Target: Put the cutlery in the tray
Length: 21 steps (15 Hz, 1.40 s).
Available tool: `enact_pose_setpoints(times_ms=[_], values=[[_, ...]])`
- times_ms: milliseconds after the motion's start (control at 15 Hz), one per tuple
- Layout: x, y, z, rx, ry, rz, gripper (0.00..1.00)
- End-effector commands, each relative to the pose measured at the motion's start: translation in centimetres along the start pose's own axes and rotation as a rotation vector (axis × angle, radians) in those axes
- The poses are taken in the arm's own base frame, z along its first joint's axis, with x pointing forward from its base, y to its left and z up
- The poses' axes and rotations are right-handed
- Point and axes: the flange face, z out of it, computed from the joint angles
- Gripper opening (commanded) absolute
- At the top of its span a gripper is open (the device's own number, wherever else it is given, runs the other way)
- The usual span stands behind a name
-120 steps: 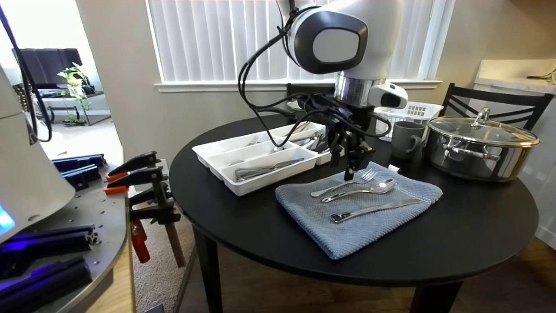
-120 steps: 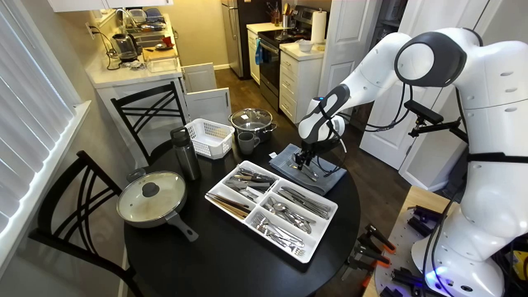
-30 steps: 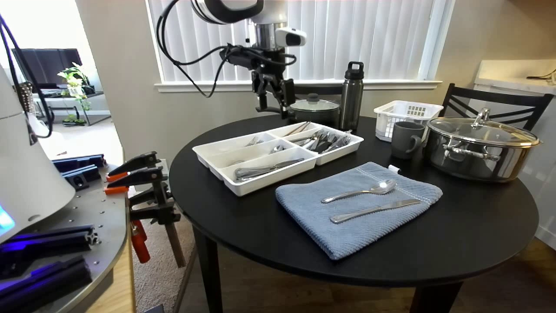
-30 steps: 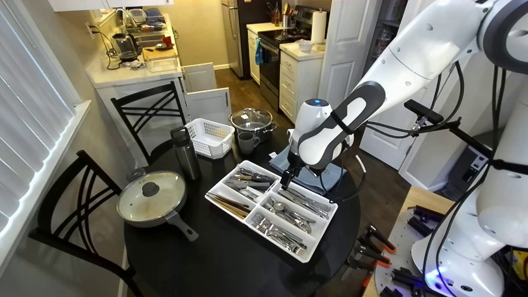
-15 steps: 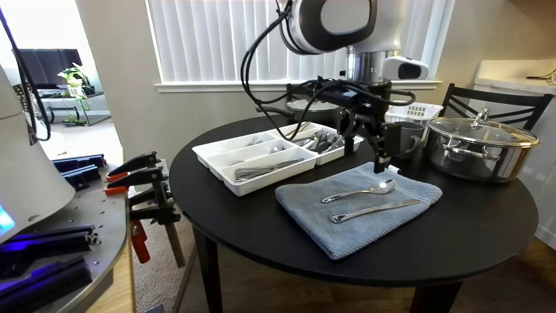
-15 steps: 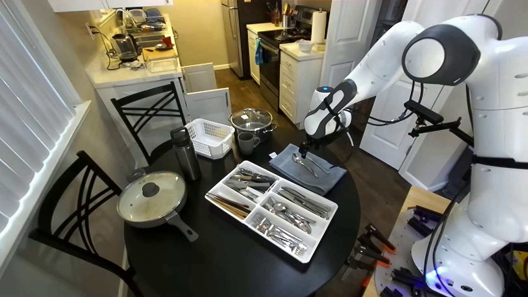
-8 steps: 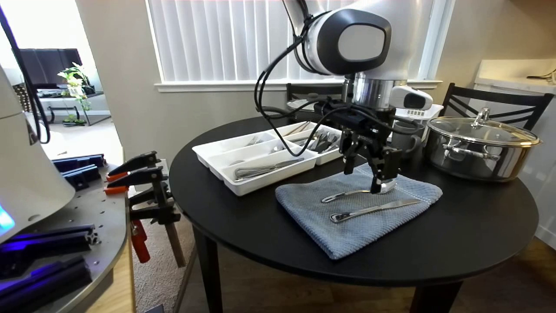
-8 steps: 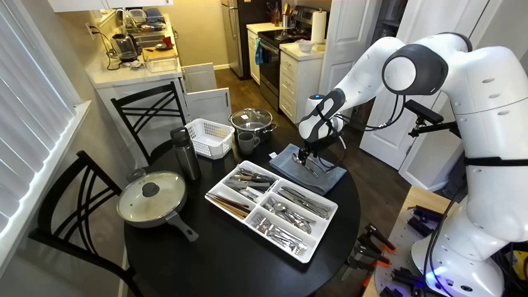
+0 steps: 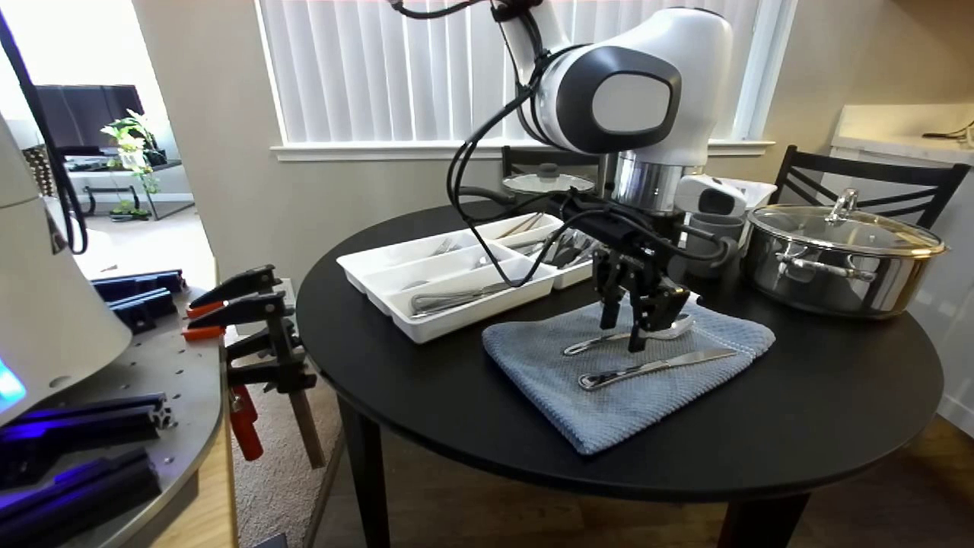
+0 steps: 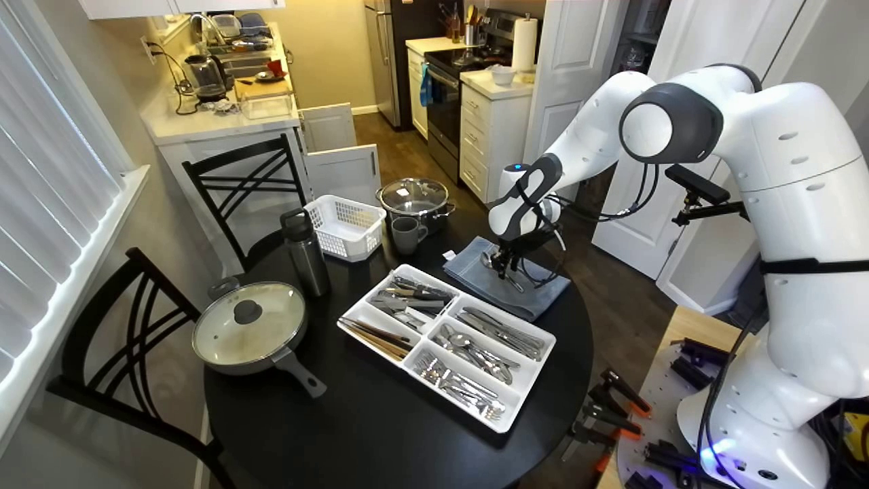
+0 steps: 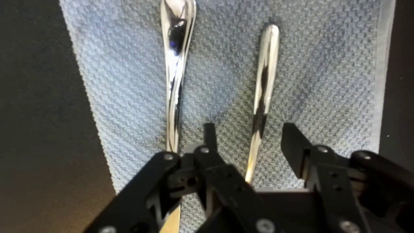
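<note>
Bearings: left, right, near and far as they fall in an exterior view, about the blue towel (image 9: 582, 411).
Spoon (image 11: 262, 100): flat on the towel, handle left toward the robot base (image 9: 57, 327), bowl right. The piece I'm after, I judge.
Jaws: parted. The gripper (image 11: 248, 132) straddles the spoon's handle, towel showing on both sides of the metal in the wrist view; nothing grasped. Whether the tips touch the towel I can't tell.
Why crosswise: slim handle, so a squeeze across it should pinch surest. It sits slightly off centre; one finger may meet it first and nudge it.
Knife (image 9: 658, 367): on the towel too, near side of the spoon, apart and roughly parallel. That gap presumably lets a finger stand between them without fouling the knife.
Towel: likely there as soft backing; polished metal ought to skid less on it.
Tray (image 9: 487, 310): left and far of the towel, a strip of black table (image 9: 449, 380) between. Short carry, I suppose, is the reason.
Compartments: sorted by kind in an exterior view: tray knives (image 10: 502, 331), tray spoons (image 10: 477, 354), tray forks (image 10: 458, 387), a lane each. Mine should go in the middle lane.
Next: squeeze, lift straight, clear the tray wall.
</note>
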Motion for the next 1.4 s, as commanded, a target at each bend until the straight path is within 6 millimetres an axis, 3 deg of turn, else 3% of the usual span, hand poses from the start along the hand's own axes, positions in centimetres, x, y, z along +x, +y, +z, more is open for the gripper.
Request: enact_pose_setpoints(times_ms=[0,267,400,733,800,1067,1333], values=[[0.3,-0.1,0.2,0.026,-0.017,0.014,0.27],[0.5,-0.2,0.3,0.030,-0.017,0.013,0.14],[0.6,-0.1,0.3,0.034,-0.018,0.018,0.03],[0.4,-0.1,-1.2,0.058,-0.008,0.012,0.08],[0.3,-0.3,-2.1,0.066,0.004,0.003,0.03],[-0.4,-2.8,-6.0,0.080,0.041,-0.062,0.03],[-2.6,-8.3,-8.9,0.147,-0.005,-0.204,0.03]])
